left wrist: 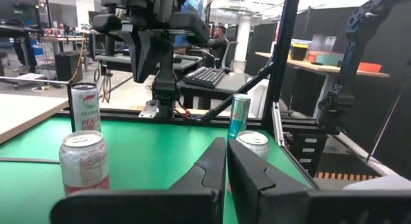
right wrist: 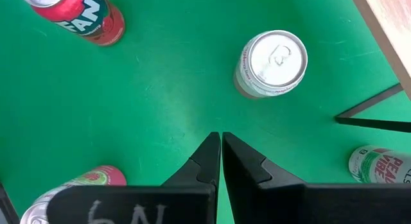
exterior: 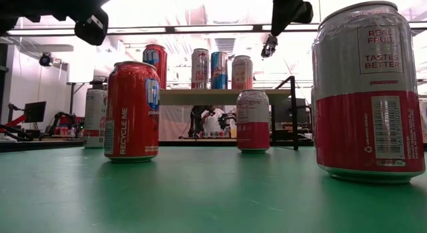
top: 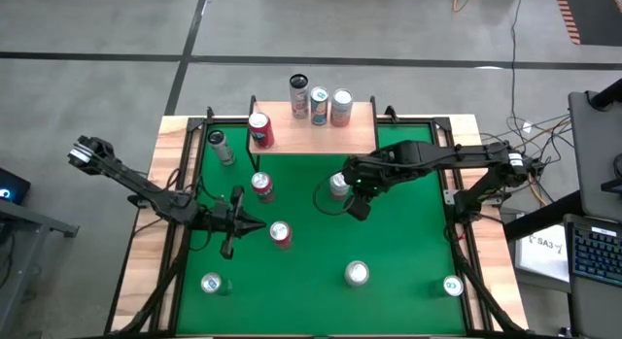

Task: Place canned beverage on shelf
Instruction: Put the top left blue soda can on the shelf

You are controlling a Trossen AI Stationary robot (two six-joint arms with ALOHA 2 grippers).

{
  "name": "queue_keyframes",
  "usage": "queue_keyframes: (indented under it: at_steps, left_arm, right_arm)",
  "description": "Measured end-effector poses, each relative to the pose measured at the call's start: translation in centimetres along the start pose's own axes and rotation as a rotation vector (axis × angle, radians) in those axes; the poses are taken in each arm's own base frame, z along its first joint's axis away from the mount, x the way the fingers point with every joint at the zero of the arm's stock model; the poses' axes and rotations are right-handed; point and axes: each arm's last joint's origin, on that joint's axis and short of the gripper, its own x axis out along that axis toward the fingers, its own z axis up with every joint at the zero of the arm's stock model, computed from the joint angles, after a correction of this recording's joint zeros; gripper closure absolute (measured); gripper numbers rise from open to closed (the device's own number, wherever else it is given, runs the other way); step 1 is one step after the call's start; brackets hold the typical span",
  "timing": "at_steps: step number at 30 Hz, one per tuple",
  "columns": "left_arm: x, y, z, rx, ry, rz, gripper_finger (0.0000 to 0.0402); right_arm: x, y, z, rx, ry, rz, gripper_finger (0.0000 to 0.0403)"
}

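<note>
High view: the small raised shelf (top: 360, 135) with a light bare-wood top sits at the upper centre of the frame, at the far edge of the green worktop (top: 408, 242). Four cans stand on or at it: a red can (top: 260, 129) at its left end and, side by side further right, a dark-topped can (top: 299, 95), a blue-and-silver can (top: 319, 105) and a silver-and-pink can (top: 341, 107).

The right hand (top: 358, 209) hangs over the middle of the worktop with its two dark fingers pressed together, holding nothing; a silver-topped can (top: 338, 186) stands just beside it. In the right wrist view the fingers (right wrist: 237, 161) meet above bare green felt.

The left hand (top: 255, 223) is at centre left of the frame, fingers also together and empty, near a red can (top: 280, 234). Other cans stand scattered on the worktop, including a silver one (top: 357, 273) at lower centre.
</note>
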Motion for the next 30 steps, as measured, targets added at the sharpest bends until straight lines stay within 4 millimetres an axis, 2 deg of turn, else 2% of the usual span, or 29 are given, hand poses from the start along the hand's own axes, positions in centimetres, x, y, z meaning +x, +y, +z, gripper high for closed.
queue_keyframes:
  at_steps: [6, 9, 13, 16, 21, 26, 30]
  left_arm:
    - [0.0, -0.2, 1.8, -0.015, -0.02, -0.002, 0.0402]
    - [-0.1, -0.3, 3.3, 0.014, 0.063, 0.014, 0.0402]
    - [-0.5, -0.1, 5.5, 0.071, 0.244, 0.122, 0.0402]
    - [-0.8, 0.1, 6.8, 0.127, 0.333, 0.202, 0.0402]
    - [-0.9, 0.0, 8.2, 0.158, 0.382, 0.22, 0.0402]
    - [-0.9, 0.0, 8.5, 0.176, 0.381, 0.216, 0.0402]
    - [-0.9, 0.0, 8.3, 0.215, 0.389, 0.209, 0.0402]
  right_arm:
    - [0.0, 0.1, 0.1, -0.008, -0.015, 0.009, 0.0394]
    - [0.0, 0.2, 0.7, -0.005, -0.066, 0.03, 0.0394]
    - [0.0, -0.2, 1.9, -0.034, -0.159, 0.027, 0.0394]
    - [0.0, -1.2, 2.8, -0.083, -0.216, -0.014, 0.0394]
    - [0.2, -3.7, 4.9, -0.202, -0.306, -0.087, 0.0394]
    - [0.5, -6.4, 7.0, -0.297, -0.389, -0.148, 0.0394]
    - [0.5, -8.5, 8.1, -0.3, -0.431, -0.194, 0.0394]
